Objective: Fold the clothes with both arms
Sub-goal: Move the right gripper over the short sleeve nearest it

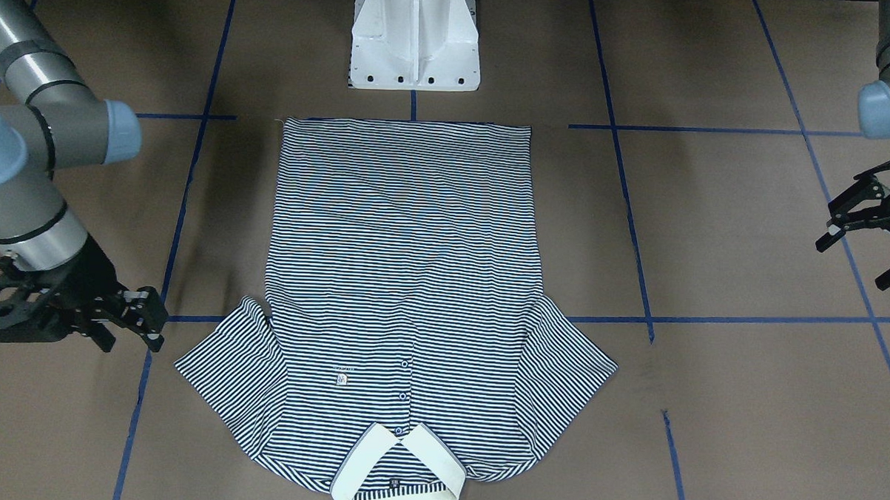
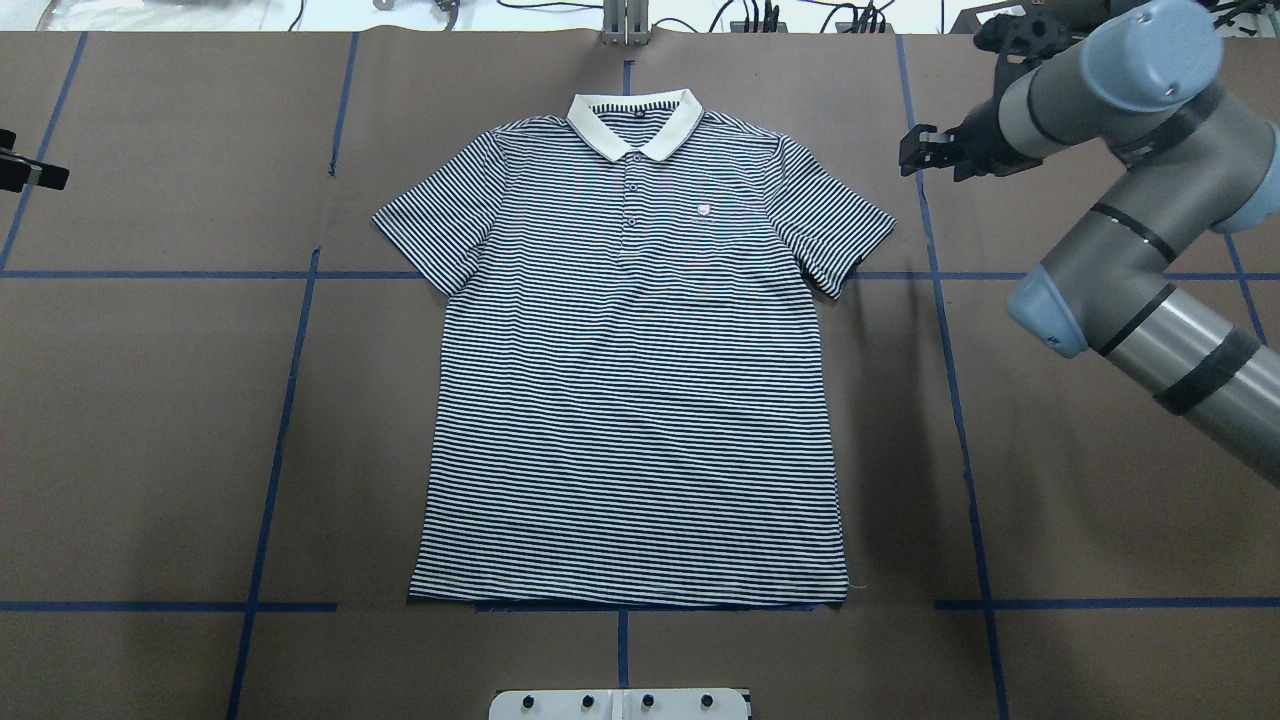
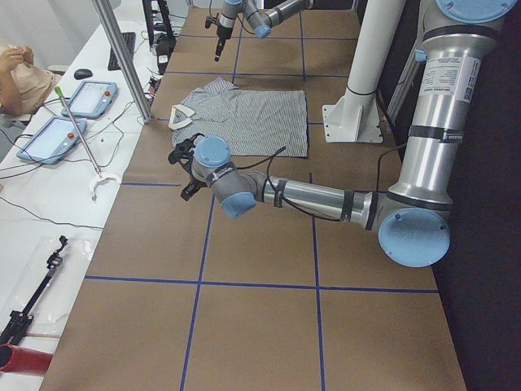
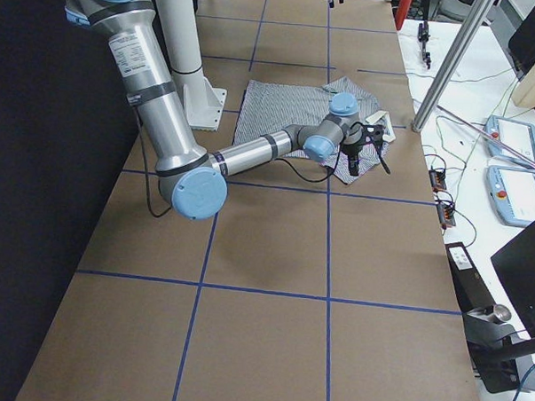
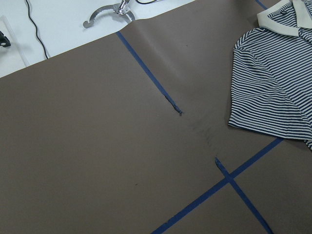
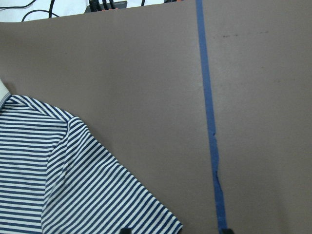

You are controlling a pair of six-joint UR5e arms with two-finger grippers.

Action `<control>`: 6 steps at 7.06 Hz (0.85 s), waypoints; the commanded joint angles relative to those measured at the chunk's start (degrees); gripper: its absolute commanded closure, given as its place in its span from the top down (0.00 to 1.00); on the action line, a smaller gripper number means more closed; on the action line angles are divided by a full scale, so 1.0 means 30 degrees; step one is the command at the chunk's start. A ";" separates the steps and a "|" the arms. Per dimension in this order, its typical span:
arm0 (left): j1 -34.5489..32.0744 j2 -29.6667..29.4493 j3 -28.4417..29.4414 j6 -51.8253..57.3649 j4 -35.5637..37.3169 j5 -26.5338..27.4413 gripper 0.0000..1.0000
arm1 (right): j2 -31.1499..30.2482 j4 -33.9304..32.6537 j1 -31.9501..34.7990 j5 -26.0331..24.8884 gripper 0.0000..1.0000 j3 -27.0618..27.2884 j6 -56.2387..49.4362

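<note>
Navy-and-white striped polo shirt [image 1: 403,278] lies flat, face up and unfolded on the table [image 1: 713,215]. By this showing no fold is made and the whole task is left.

Front-facing view: right gripper [image 1: 137,324] is just beside one sleeve, and left gripper [image 1: 859,253] is well apart from the other. Both have jaws spread and empty.

Overhead view: hem, sides and sleeves all lie exposed, with bare table round the shirt.

Right wrist view: fingertips [image 6: 126,230] stand wide apart beside the sleeve edge.
</note>
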 commanded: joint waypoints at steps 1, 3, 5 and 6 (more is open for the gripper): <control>0.0054 -0.0065 -0.0021 -0.0067 -0.0070 0.0017 0.95 | 0.0467 0.2575 -0.0927 -0.1000 0.57 -0.2577 0.0388; 0.0054 -0.0065 -0.0021 -0.0067 -0.0071 0.0017 0.96 | 0.0497 0.2799 -0.1541 -0.2165 0.56 -0.3293 0.0417; 0.0084 -0.0065 -0.0021 -0.0067 -0.0071 0.0017 0.96 | 0.0849 0.2828 -0.1894 -0.2580 0.55 -0.3850 0.0388; 0.0084 -0.0065 -0.0050 -0.0067 -0.0071 0.0017 0.97 | 0.0820 0.2828 -0.2040 -0.2729 0.55 -0.3968 0.0388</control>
